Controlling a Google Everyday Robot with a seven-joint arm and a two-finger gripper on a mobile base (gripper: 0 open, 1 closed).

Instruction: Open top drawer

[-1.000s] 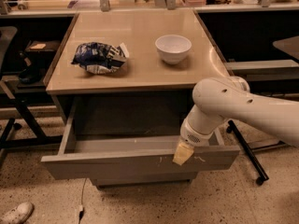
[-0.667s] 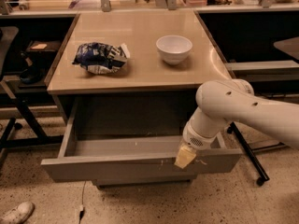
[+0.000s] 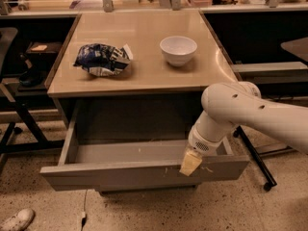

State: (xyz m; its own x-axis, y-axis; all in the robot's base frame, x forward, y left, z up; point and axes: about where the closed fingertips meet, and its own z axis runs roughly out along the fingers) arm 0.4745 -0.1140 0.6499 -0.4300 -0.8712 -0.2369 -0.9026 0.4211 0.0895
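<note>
1. The gripper (image 3: pixel 191 161) sits at the top edge of the top drawer (image 3: pixel 120 174), right of the front's centre. Its pale tan tip lies against the grey front panel. That is probably the only hold available, since the front has no handle and the lip is all there is to pull on.
2. Whether the gripper is clenched on that lip or merely hooked over it, I cannot tell (the white wrist covers the part that would show it).
3. The drawer stands well out from the cabinet. Its front runs mostly to the camera's left of the gripper and a short way to the right. Just behind the gripper lies the shallow grey interior, bare apart from pale flecks. Small light scratches mark the front on either side of the tip.
4. Judged from this, the opening is nearly or fully done. What remains is probably only to let go and lift clear without nudging the front back in.
5. The arm (image 3: pixel 250 112) reaches in from the camera's right, which covers the right end of the drawer mouth.
6. Counted:
   - one drawer showing
   - one gripper
   - one arm
   - one white bowl (image 3: pixel 178 49), above and beyond the gripper on the countertop (image 3: pixel 154 78)
   - one crumpled blue-and-white bag (image 3: pixel 102 59), further left on the same top
   - one white shoe (image 3: pixel 17 220) on the floor, low and far left
</note>
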